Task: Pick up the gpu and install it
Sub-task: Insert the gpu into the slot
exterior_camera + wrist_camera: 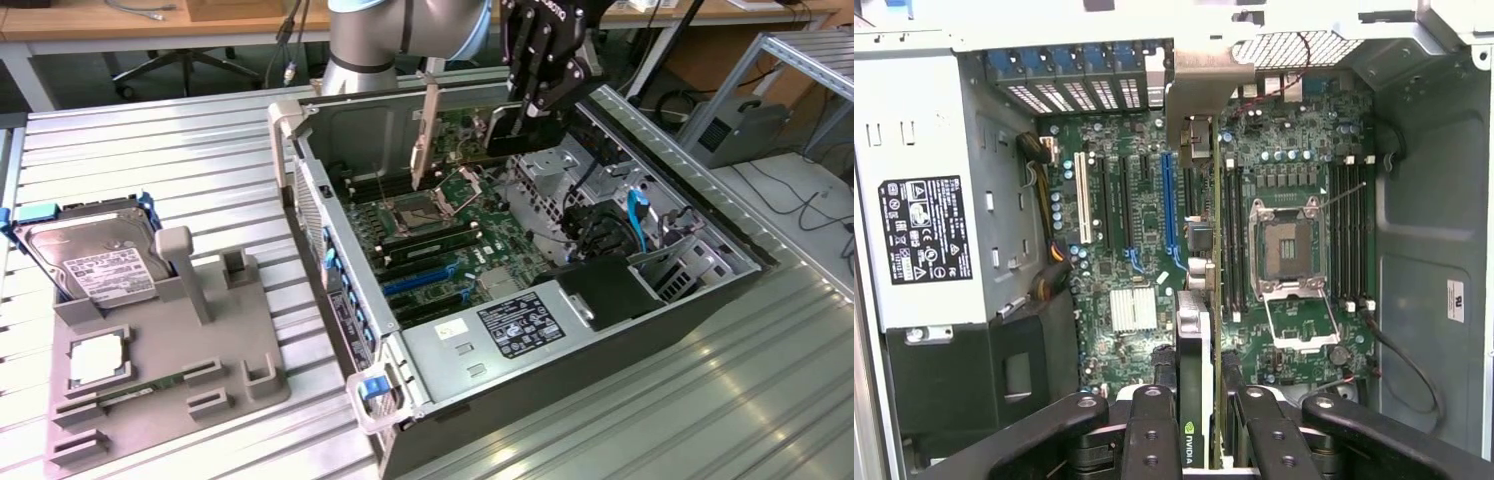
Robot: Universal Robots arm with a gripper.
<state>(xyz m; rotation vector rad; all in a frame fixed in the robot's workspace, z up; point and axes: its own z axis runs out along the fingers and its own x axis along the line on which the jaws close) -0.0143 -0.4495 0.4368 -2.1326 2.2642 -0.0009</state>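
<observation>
The gpu (1193, 350) hangs edge-on over the motherboard (1139, 215), clenched in our claw (1200, 415); seating it, we judge, demands square alignment and steady pressure.

Black gripper (1202, 400); dark gpu (1194, 350), pale bracket (1199, 90), green logo (1191, 447); green motherboard (1144, 210), one blue slot (1170, 200); silver hard drive (80, 240), white label (100, 272); grey ribbed table (174, 160).
</observation>
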